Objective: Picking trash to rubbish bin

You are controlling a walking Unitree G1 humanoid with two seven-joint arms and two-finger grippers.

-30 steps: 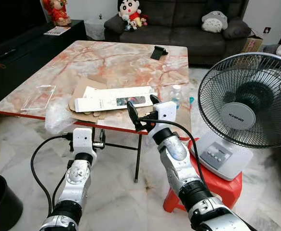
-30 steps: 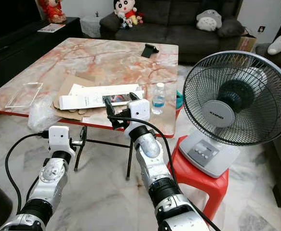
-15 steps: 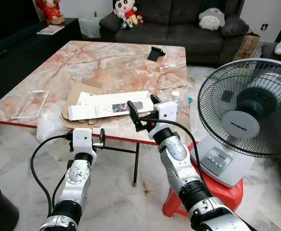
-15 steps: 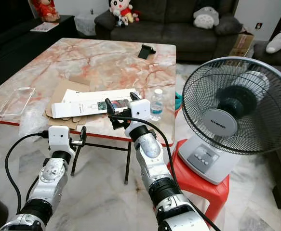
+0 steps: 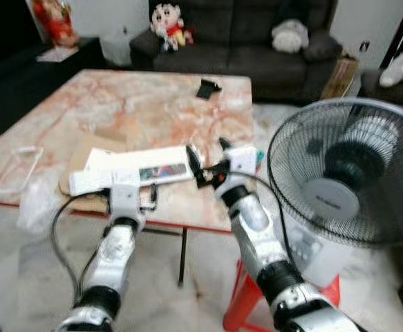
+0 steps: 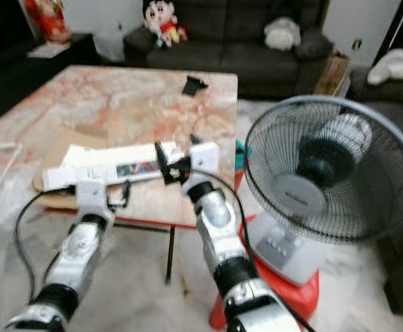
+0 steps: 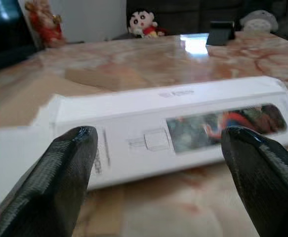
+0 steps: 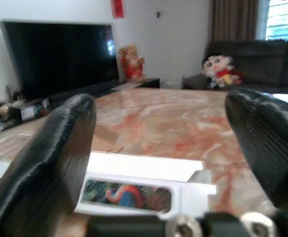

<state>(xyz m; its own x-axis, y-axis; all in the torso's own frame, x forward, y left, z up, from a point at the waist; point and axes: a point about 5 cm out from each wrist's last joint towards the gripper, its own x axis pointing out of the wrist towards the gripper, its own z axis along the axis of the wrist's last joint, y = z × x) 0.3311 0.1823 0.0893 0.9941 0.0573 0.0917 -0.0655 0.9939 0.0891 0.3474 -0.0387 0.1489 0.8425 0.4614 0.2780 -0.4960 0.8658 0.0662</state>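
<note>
— Both grippers have come up over the table edge?
— Yes. Right gripper (image 5: 208, 161) gapes wide at the long white cardboard box (image 5: 128, 172) on the pink marble table (image 5: 132, 104); left gripper (image 7: 163, 163) wide too, empty.

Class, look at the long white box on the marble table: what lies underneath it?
Flat brown cardboard lies under the long white box, sticking out on its far side. How far the cardboard reaches beneath is hidden by the box.

**Four cameras aimed at one table**

The two head eyes look forward and down, from above, over the marble table (image 5: 146, 104). Each wrist camera looks low and close across the tabletop. All views share the long white box (image 7: 168, 123).
</note>
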